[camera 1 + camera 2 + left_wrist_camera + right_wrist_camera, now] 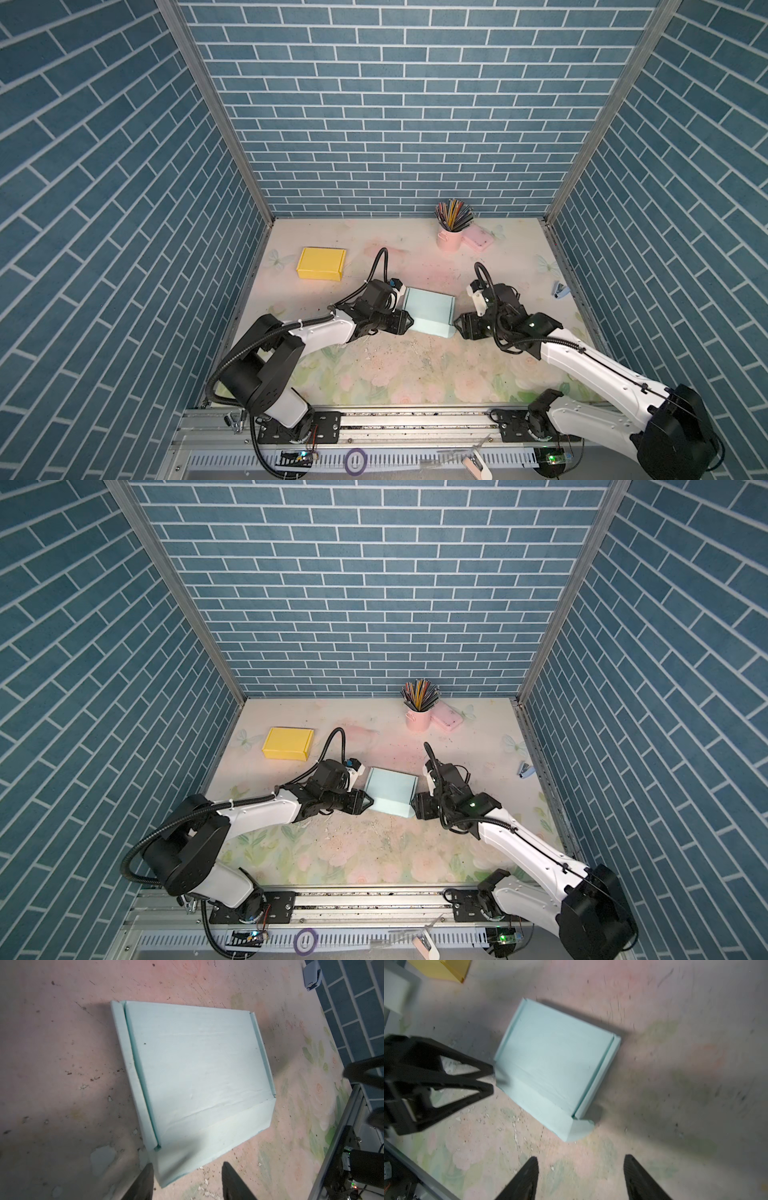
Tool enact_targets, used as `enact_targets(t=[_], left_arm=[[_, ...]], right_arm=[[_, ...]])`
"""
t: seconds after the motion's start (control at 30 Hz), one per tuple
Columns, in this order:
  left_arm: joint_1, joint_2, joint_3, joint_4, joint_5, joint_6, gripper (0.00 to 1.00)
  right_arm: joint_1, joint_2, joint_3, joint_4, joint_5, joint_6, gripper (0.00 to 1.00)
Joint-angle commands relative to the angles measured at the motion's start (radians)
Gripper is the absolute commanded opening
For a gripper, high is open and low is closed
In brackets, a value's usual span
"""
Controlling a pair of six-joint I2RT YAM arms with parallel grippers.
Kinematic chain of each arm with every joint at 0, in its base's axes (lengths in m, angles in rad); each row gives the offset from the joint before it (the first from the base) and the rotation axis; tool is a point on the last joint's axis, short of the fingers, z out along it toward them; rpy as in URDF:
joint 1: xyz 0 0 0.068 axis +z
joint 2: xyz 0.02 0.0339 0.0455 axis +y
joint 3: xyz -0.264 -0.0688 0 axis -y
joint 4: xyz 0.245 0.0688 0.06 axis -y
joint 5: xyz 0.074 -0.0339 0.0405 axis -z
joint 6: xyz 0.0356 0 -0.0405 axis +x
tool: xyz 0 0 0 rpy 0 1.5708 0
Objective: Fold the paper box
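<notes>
The light blue paper box (pixel 428 311) (pixel 390 789) lies in the middle of the table, between my two grippers. Narrow folded strips run along two of its sides, and a flap (pixel 542 1105) slants out from its near side. My left gripper (pixel 410 322) (pixel 188 1169) is open at the box's near left corner; that corner (pixel 166 1178) reaches in between the fingers, beside one finger (pixel 145 1180), ungripped. My right gripper (pixel 457 324) (pixel 581 1159) is open and empty, a short way off the near right corner, where a small rounded tab (pixel 581 1128) sticks out.
A folded yellow box (pixel 320 264) sits at the back left. A pink cup of pencils (pixel 449 237) and a pink case (pixel 478 239) stand at the back right. A small blue stapler (pixel 559 289) lies by the right wall. Paper crumbs litter the floral mat (pixel 395 365).
</notes>
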Motion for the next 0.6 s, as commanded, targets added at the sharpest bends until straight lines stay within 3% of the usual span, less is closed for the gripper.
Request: enact_targets(t=[0.0,0.13,0.57], left_arm=[[0.004,-0.045,-0.006,-0.051,-0.024,0.013,0.58],[0.004,-0.010,0.005,-0.044,-0.007,0.012,0.59],[0.001,0.097,0.010,0.060,0.040,-0.009,0.62]], right_arm=[[0.012,-0.042,-0.019,0.011,-0.066,0.101,0.68],[0.035,0.004,-0.041,0.080,-0.105,0.117,0.69],[0.126,0.237,-0.035,0.259,-0.071,0.132,0.69]])
